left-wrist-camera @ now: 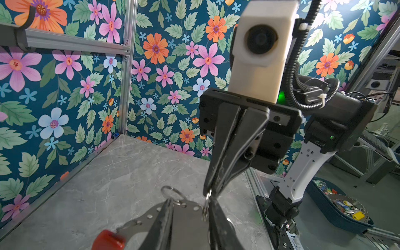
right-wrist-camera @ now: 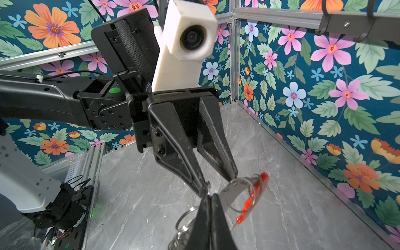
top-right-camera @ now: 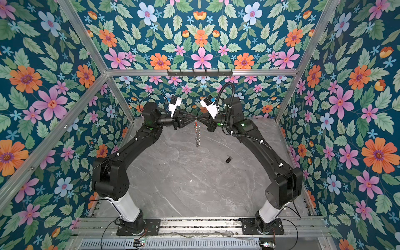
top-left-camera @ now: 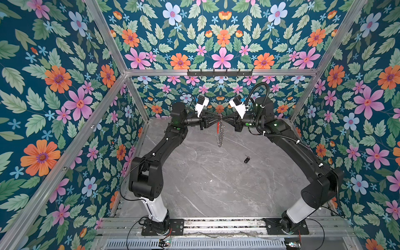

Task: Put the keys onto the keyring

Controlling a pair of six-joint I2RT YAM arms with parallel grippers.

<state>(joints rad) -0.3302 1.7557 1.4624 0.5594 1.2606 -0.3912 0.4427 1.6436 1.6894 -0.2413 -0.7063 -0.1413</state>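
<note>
Keyring (top-left-camera: pixel 220 135) hangs pinched in my right gripper (left-wrist-camera: pixel 208 191); left gripper (right-wrist-camera: pixel 217 183) straddles it part-spread, grip unclear. Key fob (top-left-camera: pixel 246 160) lies apart on the table (top-left-camera: pixel 205 184).

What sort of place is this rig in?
Probably a lab robot test cell: a silver aluminium-profile frame clad in floral-print wall panels, around a grey marble-look tabletop.

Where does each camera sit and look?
Both top views: high over the arm bases, looking down at the table; left arm, right arm show.
Left wrist: on the left arm, facing the right end effector; own fingers show.
Right wrist: on the right arm, facing the left end effector; own fingers show.
Shared: all see the keyring; only top views, the key.
</note>
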